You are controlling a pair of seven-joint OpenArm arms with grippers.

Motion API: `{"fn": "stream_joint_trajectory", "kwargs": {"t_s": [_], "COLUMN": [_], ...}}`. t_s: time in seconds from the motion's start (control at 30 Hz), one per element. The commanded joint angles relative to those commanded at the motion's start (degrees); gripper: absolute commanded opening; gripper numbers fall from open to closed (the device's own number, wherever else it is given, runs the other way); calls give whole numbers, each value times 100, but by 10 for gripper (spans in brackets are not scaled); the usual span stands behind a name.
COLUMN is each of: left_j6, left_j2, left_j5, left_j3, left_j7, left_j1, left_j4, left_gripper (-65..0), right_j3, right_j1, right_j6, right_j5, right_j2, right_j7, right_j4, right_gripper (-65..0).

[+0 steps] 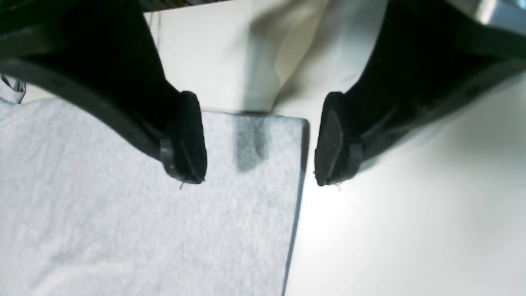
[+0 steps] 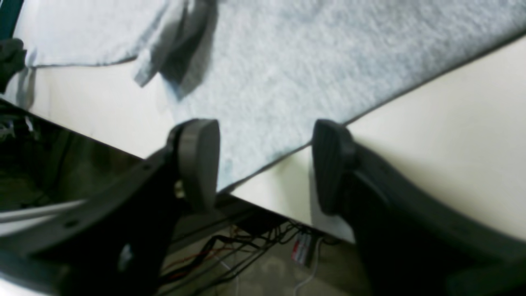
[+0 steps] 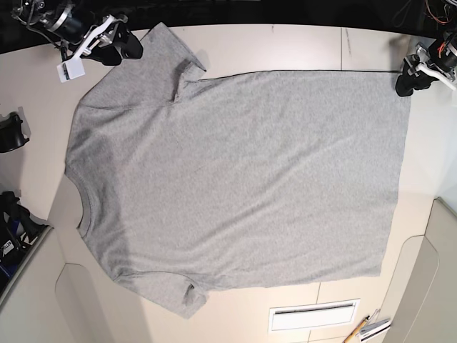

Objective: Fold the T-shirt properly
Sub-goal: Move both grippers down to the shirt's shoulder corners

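1. No fold shows yet: the T-shirt [image 3: 235, 179] lies spread flat and plain side up on the surface [image 3: 300, 46], sleeves out, collar toward the base view's left.
2. Left end effector [image 1: 261, 139] is spread wide, holding nothing. It hovers over a hem corner; cloth lies under one finger and between the fingers, while bare surface lies under the other.
3. Right end effector [image 2: 265, 164] is likewise spread and empty. It sits at the surface's edge, with the sleeve's straight edge running between its fingers and the sleeve cloth just ahead of them.
4. Both end effectors sit along the same long side of the shirt, one at the sleeve, one at the hem corner, which I judge to be staging for a first lengthwise fold.
5. Left to do, by my reckoning: pinch both points, carry that side over, repeat for the other side, then fold collar to hem. Nearly all the task remains.
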Motion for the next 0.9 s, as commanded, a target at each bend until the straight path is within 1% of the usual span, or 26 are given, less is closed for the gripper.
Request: {"fn": "stream_joint_trajectory", "kwargs": {"t_s": [0.07, 0.17, 0.27, 0.43, 0.6, 0.67, 0.77, 0.8, 0.9], "left_j6": [0, 0, 0, 0, 0, 0, 0, 0, 0], "left_j2": [2, 0, 2, 2, 2, 2, 2, 2, 2], "left_j5": [-109, -120, -118, -120, -118, -118, -120, -120, -129], "left_j3": [7, 138, 363, 407, 407, 407, 407, 407, 409], "left_j7": [2, 0, -2, -7, -7, -7, -2, 0, 33], "left_j1": [44, 42, 26, 9, 11, 11, 11, 11, 11], "left_j4": [2, 2, 2, 2, 2, 0, 0, 0, 2], "left_gripper": [-195, -195, -195, -195, -195, -195, -195, -195, -195], "right_j3": [0, 0, -7, -11, 103, 225, 398, 450, 623], "right_j1": [2, 66, 221, 332, 330, 313, 87, -20, -299], "right_j6": [0, -2, -2, -4, -4, -4, -9, -28, -256], "right_j5": [0, -7, -74, -111, -129, -26, -26, -70, -308], "right_j2": [-151, -348, -446, -474, -476, -474, -474, -474, -474], "right_j7": [4, 17, 17, 7, -227, -435, -455, -455, -446], "right_j4": [0, 0, 0, -2, 66, 210, 660, 828, 1156], "right_gripper": [-292, -292, -293, -294, -294, -294, -294, -294, -294]}}
